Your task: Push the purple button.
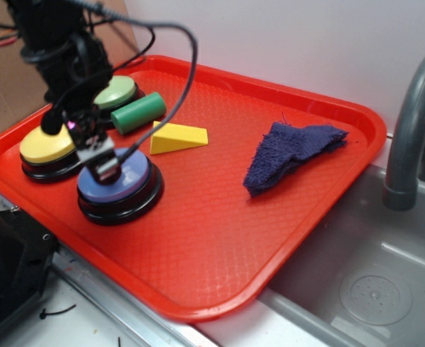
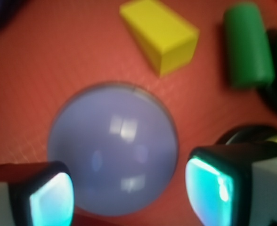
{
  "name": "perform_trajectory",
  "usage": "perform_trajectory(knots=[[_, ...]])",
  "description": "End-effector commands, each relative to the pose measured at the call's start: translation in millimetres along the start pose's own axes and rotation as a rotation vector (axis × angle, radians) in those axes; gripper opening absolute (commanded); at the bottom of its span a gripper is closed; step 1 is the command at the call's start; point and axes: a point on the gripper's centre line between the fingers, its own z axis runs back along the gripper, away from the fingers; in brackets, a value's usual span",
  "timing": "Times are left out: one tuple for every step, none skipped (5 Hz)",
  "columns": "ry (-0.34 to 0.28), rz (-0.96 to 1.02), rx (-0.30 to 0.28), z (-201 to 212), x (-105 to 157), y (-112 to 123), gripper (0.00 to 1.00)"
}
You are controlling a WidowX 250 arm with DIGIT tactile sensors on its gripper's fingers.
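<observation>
Fingers (image 2: 51,200) of the gripper (image 1: 102,165) stand apart, one at 8 o'clock and one at 4 o'clock in the wrist view, with the purple button (image 2: 113,148) showing in the gap between them. Neither finger clamps anything. From the exterior view the gripper sits right over the button's top, at its 10 o'clock edge; whether it touches the dome I cannot tell.

Purple button (image 1: 120,186) rests on the red tray (image 1: 220,238), toward the tray's 8 o'clock side, on a black round base. Yellow button (image 1: 46,148) lies just beside it at 10 o'clock, partly hidden by the arm. Green button (image 1: 117,92) sits farther off at 12 o'clock. A green cylinder (image 1: 139,113) lies on its side next to the green button, at 1 o'clock from the purple one. A yellow wedge (image 1: 178,136) lies at 2 o'clock from the purple button, near the cylinder but apart from it. A dark blue cloth (image 1: 288,153) lies crumpled at 3 o'clock, well apart from the buttons.

In the wrist view the wedge (image 2: 159,35) is at 12 o'clock and the cylinder (image 2: 248,44) at 2 o'clock, both blurred.

A grey sink (image 1: 371,282) and faucet (image 1: 411,123) stand at the tray's 4 o'clock.
</observation>
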Motion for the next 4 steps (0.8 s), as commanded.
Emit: perform_trajectory(knots=[[0.059, -0.060, -0.019, -27, 18, -2, 1.00], [0.084, -0.069, 0.013, -18, 25, -7, 1.00], [0.111, -0.031, 0.057, 9, 31, -11, 1.00], [0.132, 0.021, 0.052, 32, 34, -13, 1.00]])
